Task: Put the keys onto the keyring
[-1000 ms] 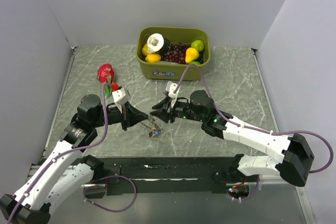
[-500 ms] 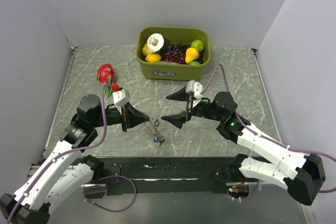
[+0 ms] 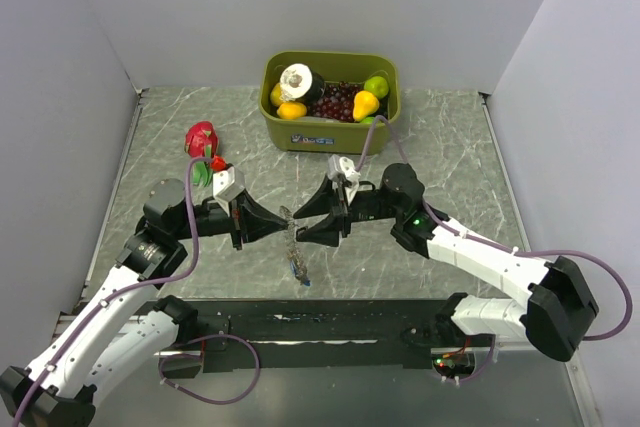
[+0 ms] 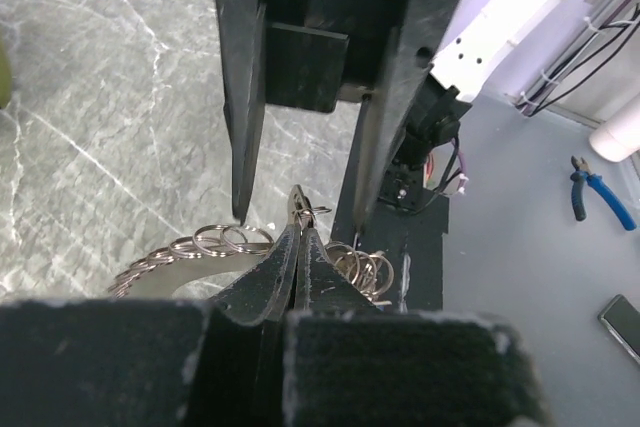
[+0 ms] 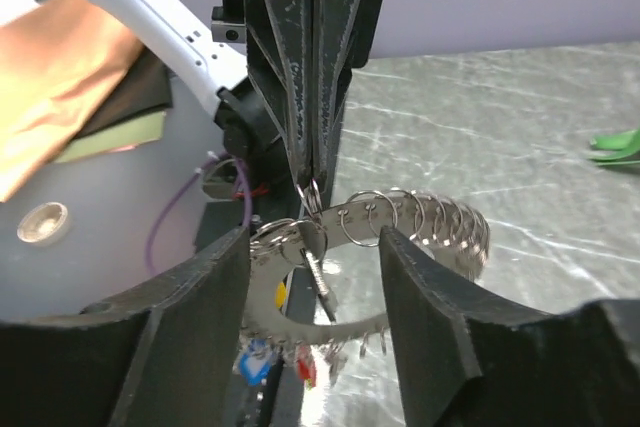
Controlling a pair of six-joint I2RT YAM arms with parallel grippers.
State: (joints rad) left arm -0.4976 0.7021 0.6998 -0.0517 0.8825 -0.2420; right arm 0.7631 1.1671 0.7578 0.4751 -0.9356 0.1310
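The keyring [image 3: 288,223] is a silvery band strung with many small split rings; it hangs in mid-air between my two grippers. My left gripper [image 3: 277,224] is shut, pinching a small ring at its top, as the left wrist view [image 4: 298,235] shows. Keys [image 3: 299,270] with blue [image 5: 252,362], red [image 5: 305,365] and yellow [image 5: 280,293] heads dangle below it. A bare silvery key [image 5: 324,275] hangs near the pinch. My right gripper [image 3: 318,219] is open, its fingers [image 5: 440,317] on either side of the keyring [image 5: 420,217] without touching it.
A green bin [image 3: 330,134] of toy fruit stands at the back centre. A red toy fruit [image 3: 201,137] lies at the back left. A black strip [image 3: 320,322] runs along the near table edge. Blue pliers [image 4: 600,202] lie off the table.
My right gripper pulled back to the right half a second ago and has now returned, open, around the keyring. My left gripper has kept hold and raised the ring slightly.
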